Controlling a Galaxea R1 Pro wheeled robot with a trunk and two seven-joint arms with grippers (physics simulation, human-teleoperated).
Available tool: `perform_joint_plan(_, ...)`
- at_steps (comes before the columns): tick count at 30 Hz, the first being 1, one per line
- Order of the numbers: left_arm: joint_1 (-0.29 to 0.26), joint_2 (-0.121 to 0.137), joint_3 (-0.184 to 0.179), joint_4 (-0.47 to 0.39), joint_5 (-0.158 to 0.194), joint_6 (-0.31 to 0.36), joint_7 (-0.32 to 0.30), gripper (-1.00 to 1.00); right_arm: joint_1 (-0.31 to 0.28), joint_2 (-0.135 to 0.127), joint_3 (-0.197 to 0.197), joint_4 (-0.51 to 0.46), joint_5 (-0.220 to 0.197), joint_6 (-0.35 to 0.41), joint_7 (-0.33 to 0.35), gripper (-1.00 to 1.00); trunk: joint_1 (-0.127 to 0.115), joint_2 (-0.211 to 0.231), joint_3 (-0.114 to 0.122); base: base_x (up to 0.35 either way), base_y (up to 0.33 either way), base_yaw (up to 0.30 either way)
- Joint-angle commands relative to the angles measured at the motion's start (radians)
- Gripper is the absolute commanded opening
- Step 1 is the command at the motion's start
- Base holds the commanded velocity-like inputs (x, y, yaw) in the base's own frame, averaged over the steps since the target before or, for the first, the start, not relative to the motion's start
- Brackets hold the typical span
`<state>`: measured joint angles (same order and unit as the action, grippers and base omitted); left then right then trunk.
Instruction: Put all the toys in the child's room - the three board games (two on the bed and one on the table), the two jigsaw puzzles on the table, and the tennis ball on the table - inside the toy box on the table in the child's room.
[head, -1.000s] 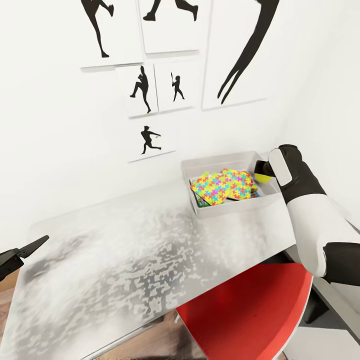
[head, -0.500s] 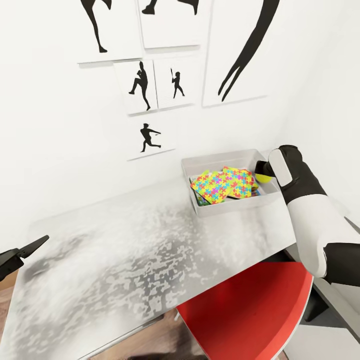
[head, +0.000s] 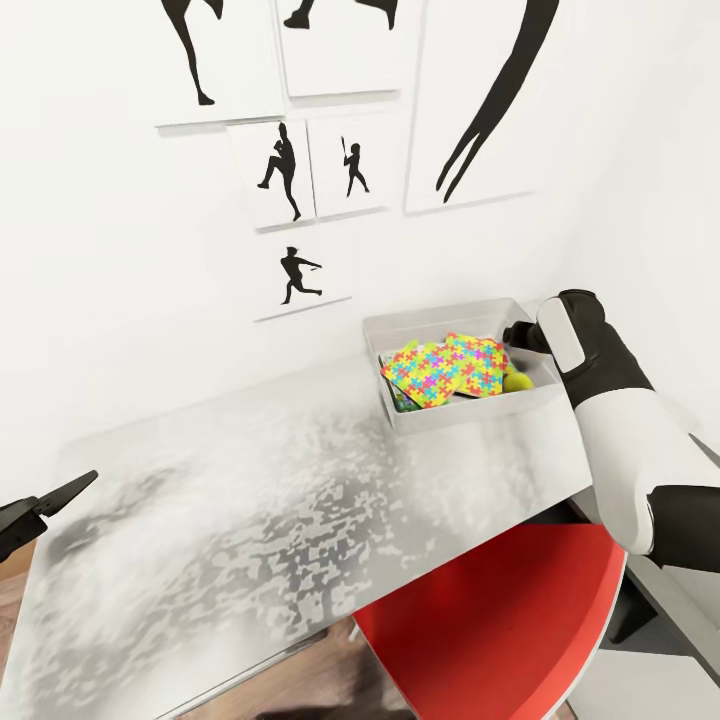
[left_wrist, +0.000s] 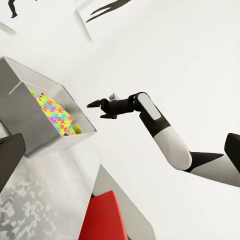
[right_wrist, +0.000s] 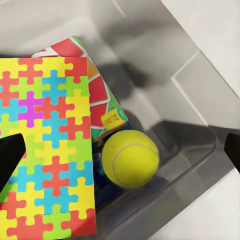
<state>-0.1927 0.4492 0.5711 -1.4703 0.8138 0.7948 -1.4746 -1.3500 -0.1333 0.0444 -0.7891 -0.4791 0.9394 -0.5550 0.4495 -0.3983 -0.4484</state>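
Dropped since the earlier frame: ball (right_wrist: 131, 158), then between the right gripper's fingers at the box's far right end, now lying loose inside the box. Right gripper (left_wrist: 101, 107): above that end of the box, fingers spread apart, holding nothing. Ball: on the box floor, against the edge of the puzzle and the printed game box (right_wrist: 97, 95) beneath it, near a corner. Puzzles (head: 447, 369): top of the pile, tilted, covering most of the contents; whether one panel or two, cannot tell. Box (head: 470, 410): pale grey, open, at the far right end of the table (head: 250, 500), against the wall. Left gripper (head: 45, 505): low at the table's left edge, well apart from the box; how far open, cannot tell. Chair (head: 500, 630): red, tucked under the table's right side. Task status, as judged: ball in, puzzle and at least one game in; tabletop otherwise bare; remaining games hidden under the pile or unaccounted for
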Motion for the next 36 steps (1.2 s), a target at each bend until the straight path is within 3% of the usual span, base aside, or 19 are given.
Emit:
perform_joint_plan(1, -0.001, 0.000, 0.000, 0.000, 0.001, 0.011, -0.003, 1.00, -0.001, -0.001, 0.005, -0.001, -0.010, 0.003, -0.009, 1.00, 0.001, -0.002, -0.002, 0.000, 0.000, 0.000)
perform_joint_plan(11, -0.001, 0.000, 0.013, 0.012, 0.000, 0.011, -0.003, 1.00, 0.002, -0.002, -0.004, -0.034, -0.015, 0.015, -0.005, 1.00, 0.001, -0.002, -0.002, 0.000, 0.000, 0.000)
perform_joint_plan(17, -0.001, 0.000, 0.021, 0.014, -0.001, 0.009, -0.003, 1.00, 0.016, -0.002, -0.030, -0.182, -0.035, 0.103, -0.001, 1.00, 0.001, -0.002, 0.000, -0.047, 0.000, 0.000)
perform_joint_plan(21, -0.001, 0.000, 0.035, 0.015, -0.001, 0.009, -0.003, 1.00, 0.040, -0.001, -0.066, -0.309, -0.096, 0.108, 0.004, 1.00, 0.001, -0.002, 0.004, -0.263, 0.000, 0.000)
perform_joint_plan(23, -0.001, 0.000, 0.043, 0.015, -0.001, 0.009, -0.003, 1.00, 0.071, -0.001, -0.075, -0.354, -0.152, 0.108, 0.007, 1.00, 0.001, -0.002, 0.007, -0.314, 0.000, 0.000)
perform_joint_plan(24, -0.001, 0.000, 0.046, 0.015, -0.001, 0.009, -0.003, 1.00, 0.103, -0.001, -0.081, -0.406, -0.247, 0.108, 0.008, 1.00, 0.001, -0.002, 0.008, -0.326, 0.000, 0.000)
perform_joint_plan(27, -0.001, 0.000, 0.048, 0.015, -0.001, 0.009, -0.004, 1.00, 0.178, -0.005, -0.084, -0.530, -0.442, 0.108, 0.009, 1.00, 0.001, -0.002, 0.013, -0.329, 0.000, 0.000)
perform_joint_plan(28, -0.001, 0.000, 0.048, 0.015, -0.001, 0.009, -0.004, 1.00, 0.196, -0.007, -0.084, -0.554, -0.476, 0.108, 0.009, 1.00, 0.001, -0.002, 0.015, -0.330, 0.000, 0.000)
perform_joint_plan(31, -0.001, 0.000, 0.049, 0.015, -0.001, 0.009, -0.004, 1.00, 0.312, -0.026, -0.085, -0.699, -0.663, 0.108, 0.009, 1.00, 0.001, -0.002, 0.020, -0.326, 0.028, 0.000)
perform_joint_plan(34, -0.001, 0.000, 0.048, 0.015, -0.001, 0.009, -0.004, 1.00, 0.410, -0.033, -0.086, -0.772, -0.793, 0.108, 0.012, 1.00, 0.001, -0.002, 0.025, -0.247, 0.122, 0.000)
perform_joint_plan(36, -0.001, 0.000, 0.049, 0.015, -0.001, 0.009, -0.004, 1.00, 0.463, -0.035, -0.088, -0.788, -0.849, 0.108, 0.034, 1.00, 0.001, -0.002, 0.028, -0.123, 0.147, 0.000)
